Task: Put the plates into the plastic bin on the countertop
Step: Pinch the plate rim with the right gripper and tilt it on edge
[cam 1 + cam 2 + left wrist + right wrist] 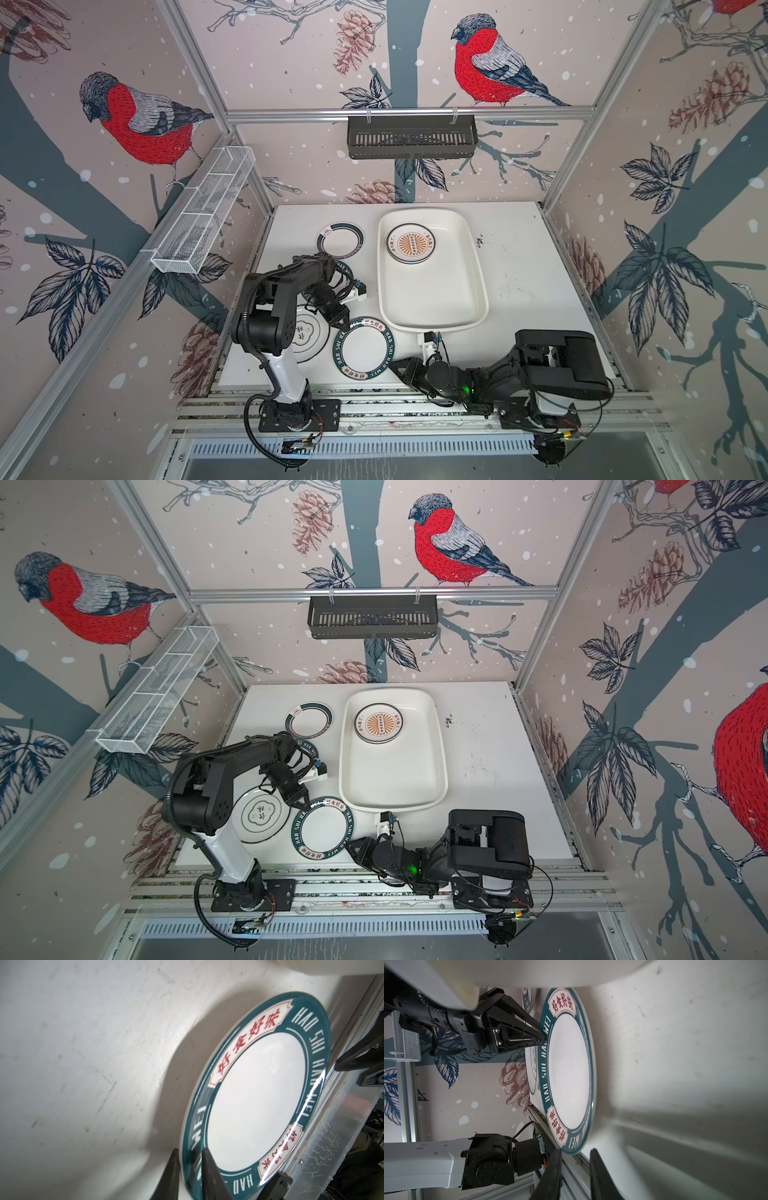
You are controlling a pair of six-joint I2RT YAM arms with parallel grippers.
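In both top views only the sunburst plate (411,248) lies in the plastic bin (432,301); four other plates (340,243) are still outside it, so most of the job is left.

Left wrist: the left gripper (190,1152) has its jaws pinched on the rim of the green-lettered plate (255,1101).

Right wrist: the right gripper (575,1152) has its jaws narrowly parted and empty, just beside that plate.

You see the green-rimmed plate (570,1068) held just above the countertop (675,1043), the left gripper (542,1038) pinching its far rim, and the right gripper (576,1152) parted at its near edge.
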